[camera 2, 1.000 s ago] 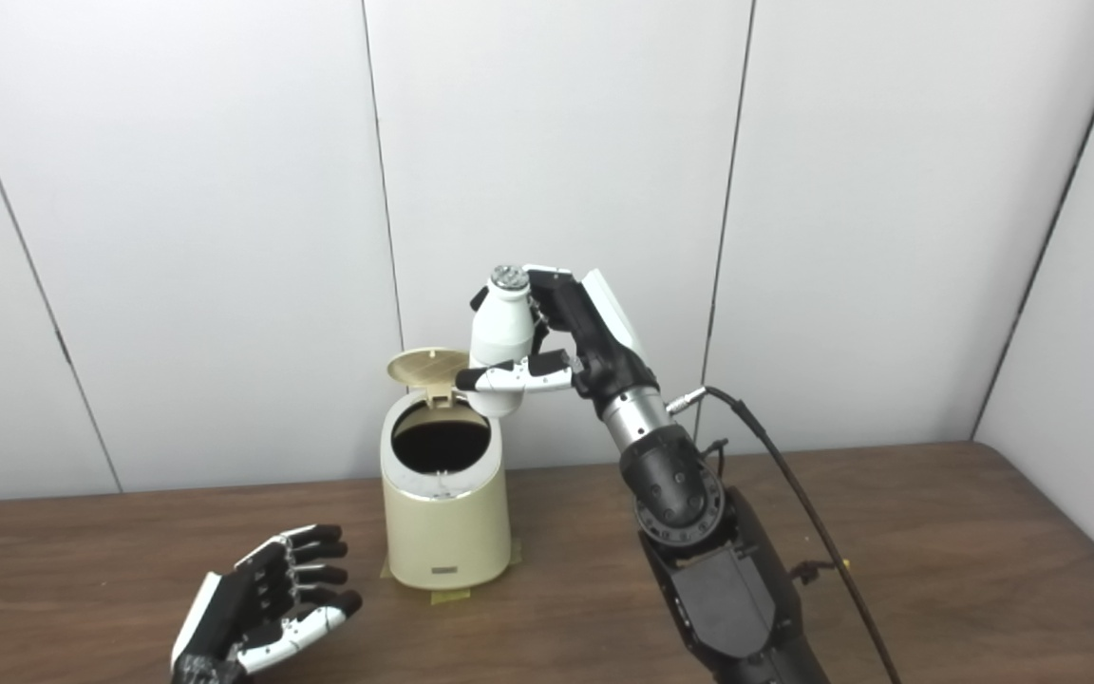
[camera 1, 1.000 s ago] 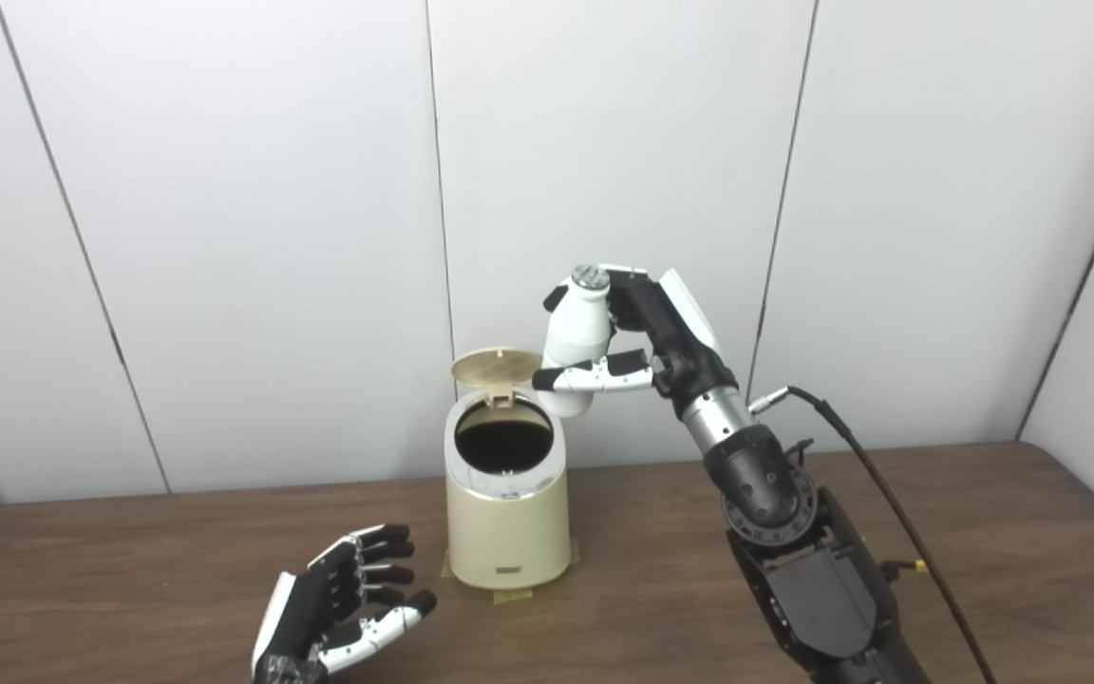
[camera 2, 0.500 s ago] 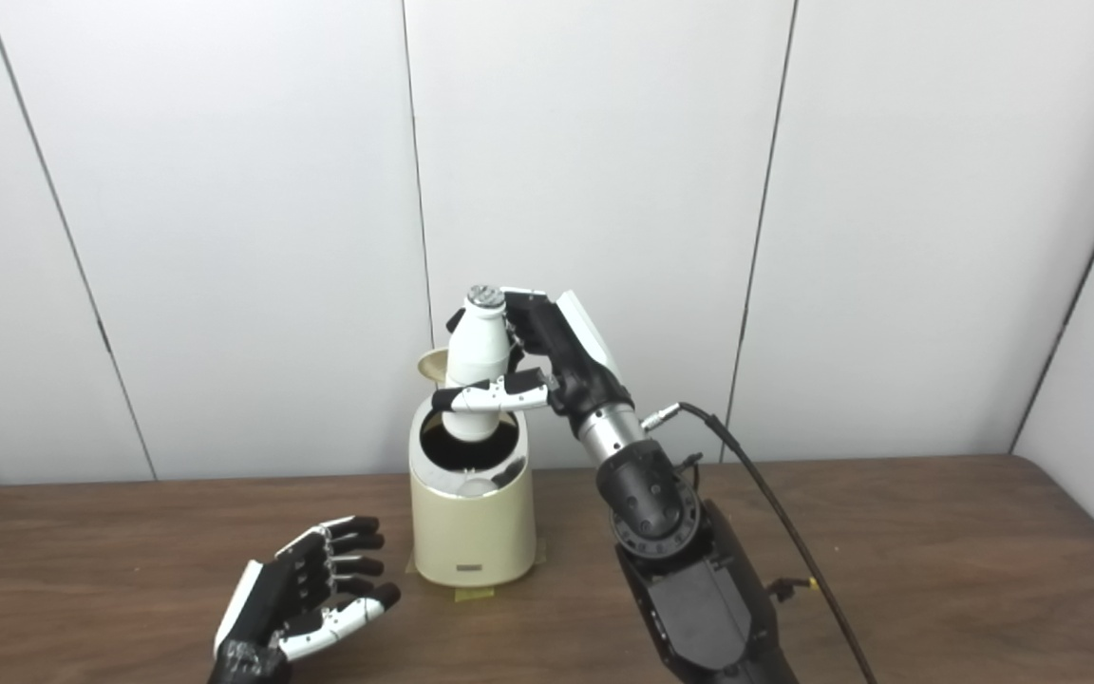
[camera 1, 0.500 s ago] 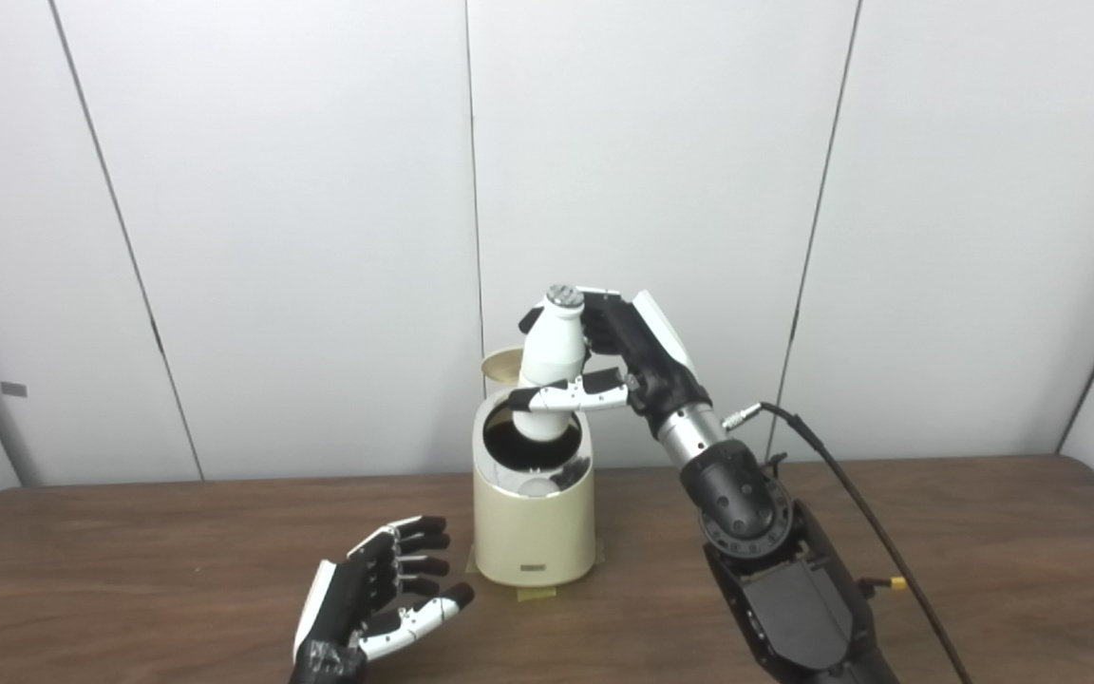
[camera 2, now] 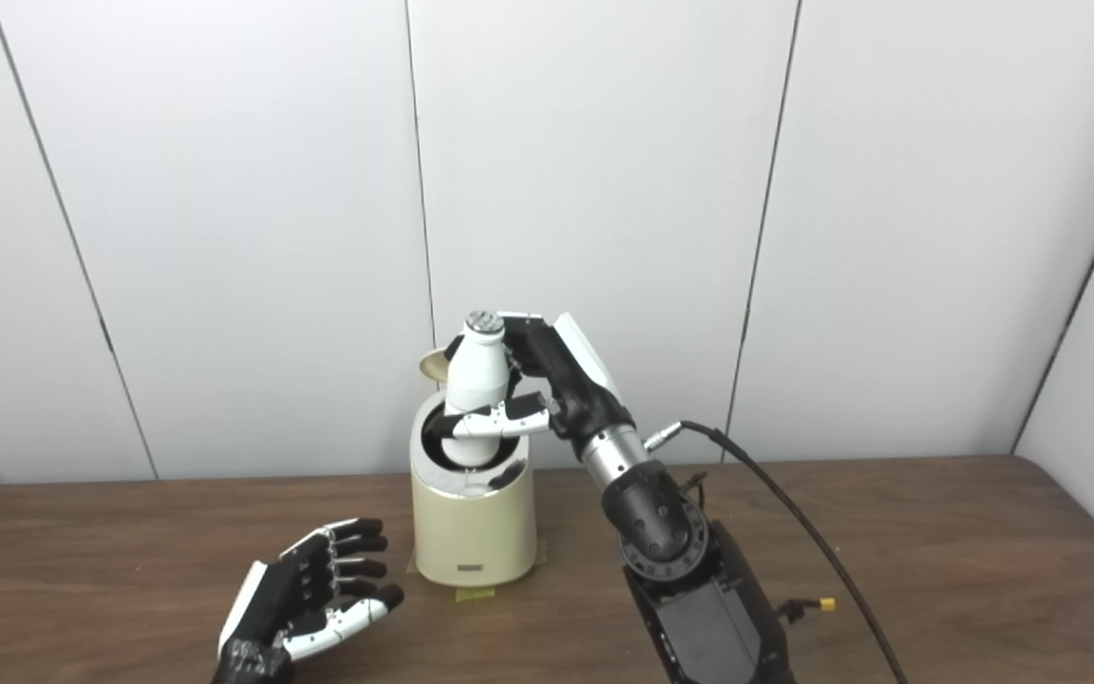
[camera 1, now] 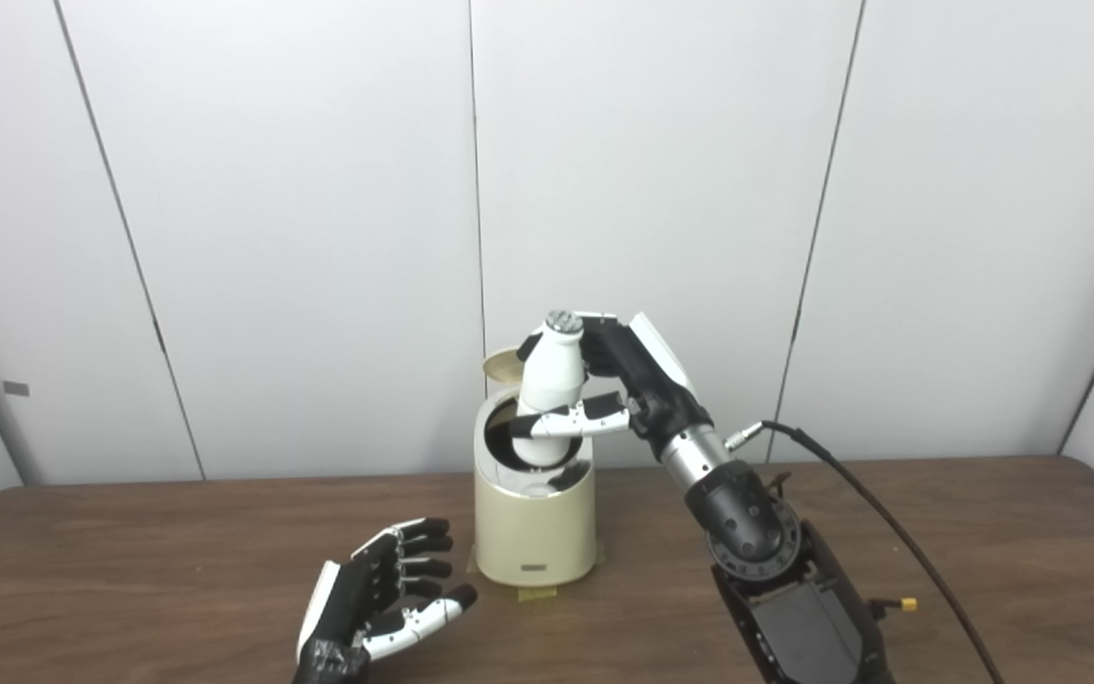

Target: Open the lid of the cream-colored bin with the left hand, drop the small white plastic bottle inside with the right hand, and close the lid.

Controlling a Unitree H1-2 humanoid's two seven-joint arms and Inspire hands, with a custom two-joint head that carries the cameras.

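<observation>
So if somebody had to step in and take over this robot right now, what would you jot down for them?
Right hand: shut on the white bottle, its base dipped into the bin's mouth.
Left hand: open, holding nothing, low over the table left of the bin.
Cream bin: upright, lid open behind.
Done: lid opened, bottle brought to the opening.
Left: release bottle, withdraw, close lid.

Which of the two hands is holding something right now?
The right hand: its fingers wrap the small white bottle, lowered partly into the open cream bin. The left hand hovers open over the table, holding nothing.
</observation>
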